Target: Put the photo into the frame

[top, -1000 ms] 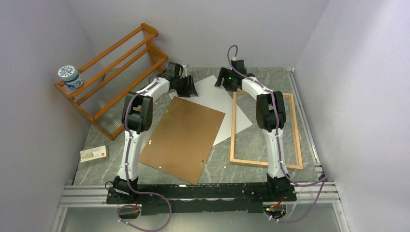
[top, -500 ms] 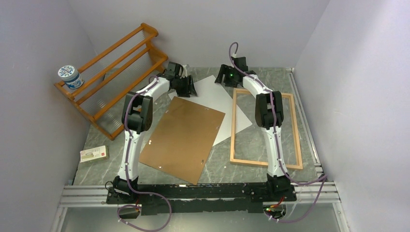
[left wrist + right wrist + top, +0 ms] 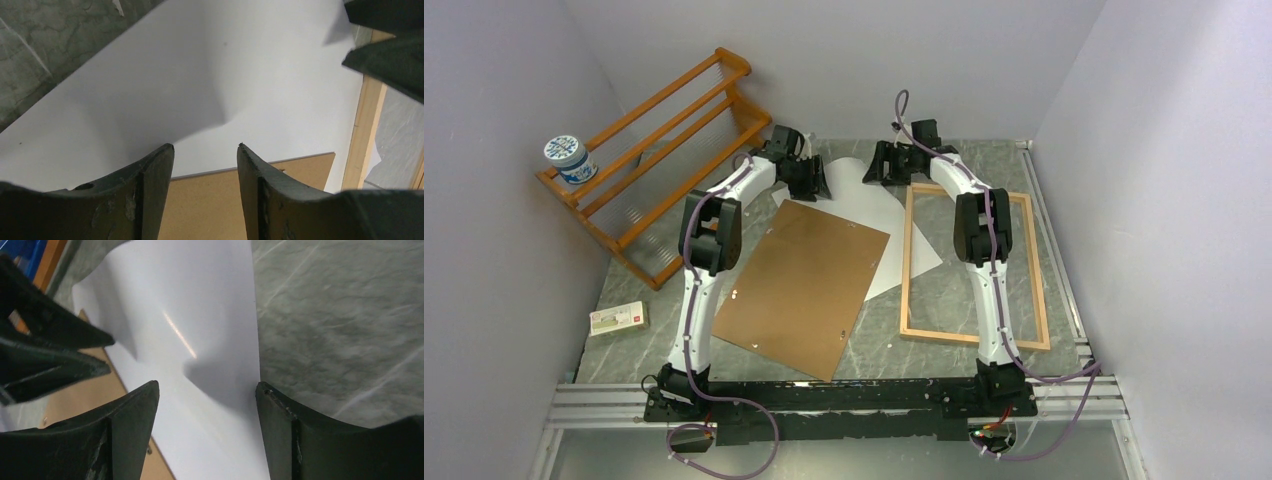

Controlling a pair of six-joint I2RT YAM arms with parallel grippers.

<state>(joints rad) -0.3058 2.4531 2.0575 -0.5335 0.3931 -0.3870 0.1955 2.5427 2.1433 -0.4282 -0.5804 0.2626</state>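
The photo [image 3: 879,215] lies white back up at the far middle of the table. Its near-left part is under the brown backing board [image 3: 804,285] and its right edge overlaps the left border of the light-wood frame [image 3: 974,336]. My left gripper [image 3: 812,184] is open and empty over the photo's left edge; in the left wrist view it [image 3: 206,147] hovers above the photo [image 3: 240,65] and the board's edge [image 3: 210,200]. My right gripper [image 3: 877,168] is open over the photo's far corner; in the right wrist view it [image 3: 207,385] straddles the photo's edge [image 3: 200,315].
An orange-brown slatted rack [image 3: 659,150] stands at the far left with a blue-and-white jar [image 3: 567,158] on it. A small flat box [image 3: 618,319] lies near the left edge. Grey walls close in on three sides.
My right gripper has moved slightly left over the photo's far corner. The photo's far edge looks slightly shifted. The left arm has not moved.
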